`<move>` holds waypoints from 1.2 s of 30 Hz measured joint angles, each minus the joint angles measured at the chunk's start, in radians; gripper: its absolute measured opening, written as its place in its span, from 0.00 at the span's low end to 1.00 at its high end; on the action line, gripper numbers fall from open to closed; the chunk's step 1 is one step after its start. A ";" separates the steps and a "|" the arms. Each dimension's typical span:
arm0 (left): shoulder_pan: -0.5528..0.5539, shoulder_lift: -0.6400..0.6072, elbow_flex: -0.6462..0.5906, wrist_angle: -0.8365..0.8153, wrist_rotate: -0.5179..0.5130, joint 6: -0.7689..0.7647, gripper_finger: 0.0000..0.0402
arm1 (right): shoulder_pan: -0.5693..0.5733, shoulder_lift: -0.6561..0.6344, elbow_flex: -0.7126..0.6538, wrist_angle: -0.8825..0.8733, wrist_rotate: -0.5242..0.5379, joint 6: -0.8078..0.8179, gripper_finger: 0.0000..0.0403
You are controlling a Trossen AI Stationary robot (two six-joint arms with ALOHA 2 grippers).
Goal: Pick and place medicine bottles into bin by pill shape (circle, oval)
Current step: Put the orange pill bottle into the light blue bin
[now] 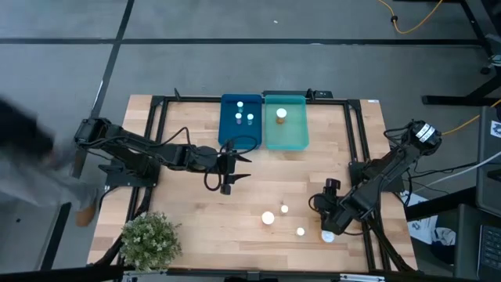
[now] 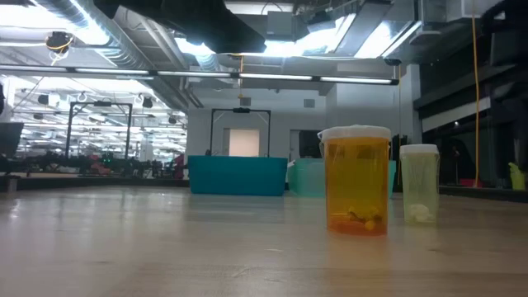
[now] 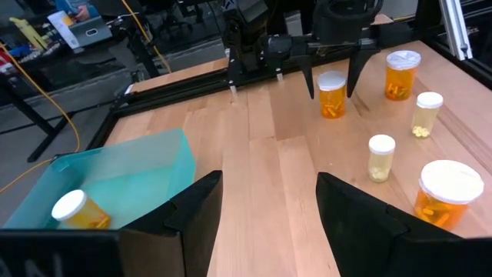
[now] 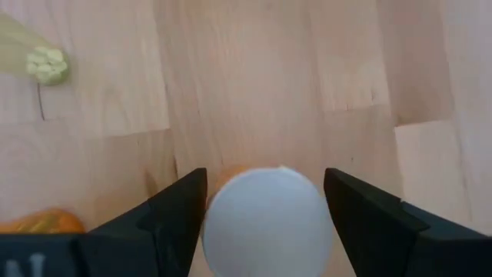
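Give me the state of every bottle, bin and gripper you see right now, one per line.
Right gripper: open, astride an upright amber bottle, not closed.
Left gripper: open, empty, near the bins.
Dark blue bin: three bottles inside.
Teal bin: one bottle.
Four more bottles: upright, capped, on the table.

bottles (image 3: 332,94): amber or clear, white caps | bins (image 1: 241,119): blue, teal
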 joint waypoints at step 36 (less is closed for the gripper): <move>0.000 0.000 0.000 -0.001 0.000 -0.001 0.50 | -0.149 0.001 0.177 -0.123 -0.041 -0.165 0.37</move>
